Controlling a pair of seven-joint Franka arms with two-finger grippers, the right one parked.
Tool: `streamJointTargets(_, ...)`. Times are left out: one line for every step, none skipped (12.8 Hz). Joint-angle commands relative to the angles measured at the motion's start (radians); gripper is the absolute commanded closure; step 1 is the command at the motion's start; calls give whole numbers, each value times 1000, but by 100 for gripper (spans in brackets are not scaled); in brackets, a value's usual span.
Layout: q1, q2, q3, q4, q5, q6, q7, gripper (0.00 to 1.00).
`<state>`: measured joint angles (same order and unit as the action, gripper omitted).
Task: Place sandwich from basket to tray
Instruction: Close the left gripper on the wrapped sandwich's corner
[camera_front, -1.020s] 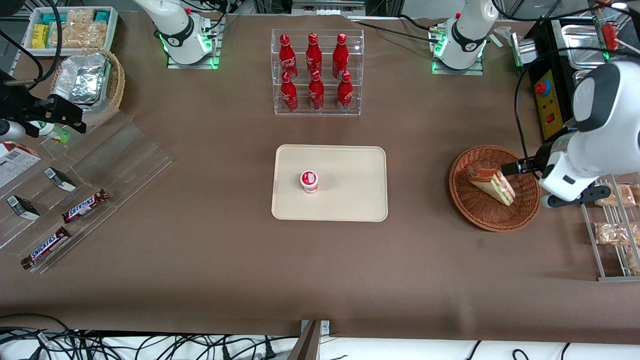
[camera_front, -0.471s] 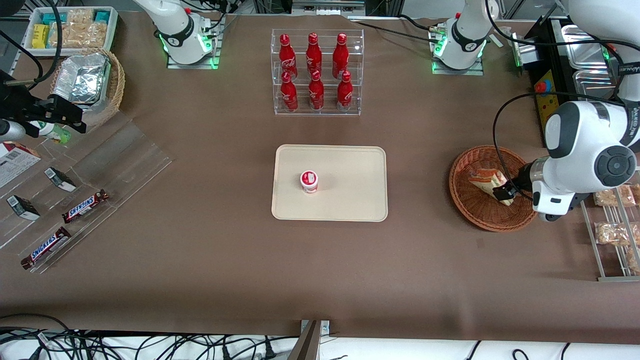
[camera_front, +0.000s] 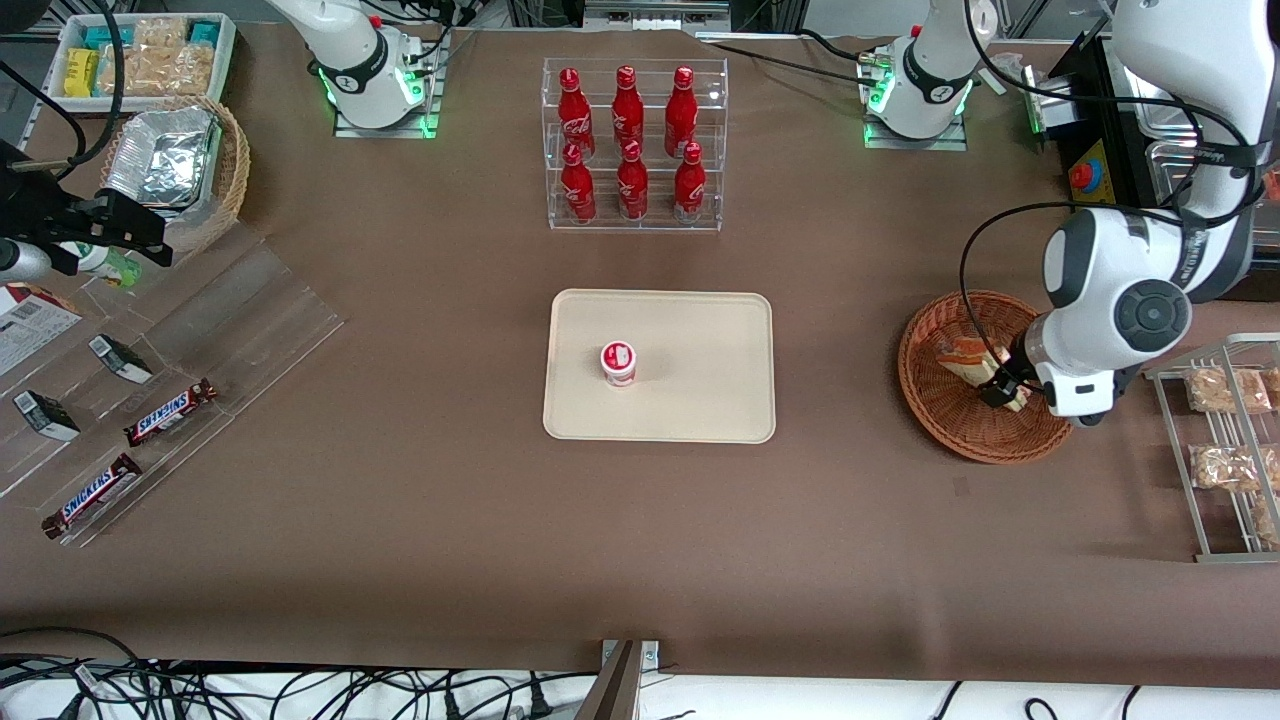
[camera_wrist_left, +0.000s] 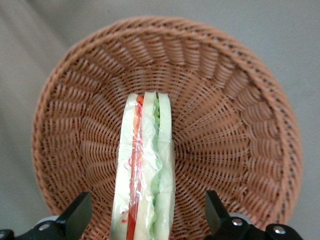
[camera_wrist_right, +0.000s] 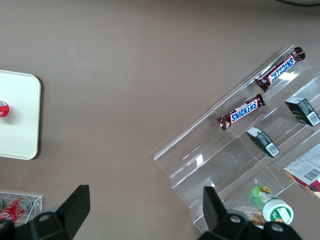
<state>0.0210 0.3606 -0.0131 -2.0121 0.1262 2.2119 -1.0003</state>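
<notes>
The sandwich, a wrapped wedge with pale bread and red and green filling, lies in the round reddish-brown wicker basket toward the working arm's end of the table. My gripper hangs over the sandwich's end nearer the front camera. In the left wrist view the sandwich stands on edge in the basket, and the gripper is open. Its two fingers flank the sandwich with a gap on each side. The cream tray lies at the table's middle.
A small red-and-white cup stands on the tray. A clear rack of red bottles stands farther from the camera than the tray. A wire rack with bagged snacks sits beside the basket. A control box stands near the arm.
The arm has swung in over the basket and turned. The gripper moved from beside the sandwich to straddling its near end.
</notes>
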Motion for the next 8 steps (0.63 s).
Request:
streamJointTargets(-1,-40,-1,-68,27,25,-29,0)
streamJointTargets(-3,-39,-2,-77,42,22,-29,0)
streamJointTargets(-4,-40,-4,-92,70,23,-43,0)
streamJointTargets(-4,-40,-4,-93,75,23,-69,0)
streamJointTargets(-6,-42,-5,-91,75,23,-89,0)
streamJointTargets(-6,-43,-7,-86,75,23,-105,0)
streamJointTargets(-6,-46,-8,-82,75,23,-116,0)
streamJointTargets(-7,-49,-8,-76,75,22,-135,0)
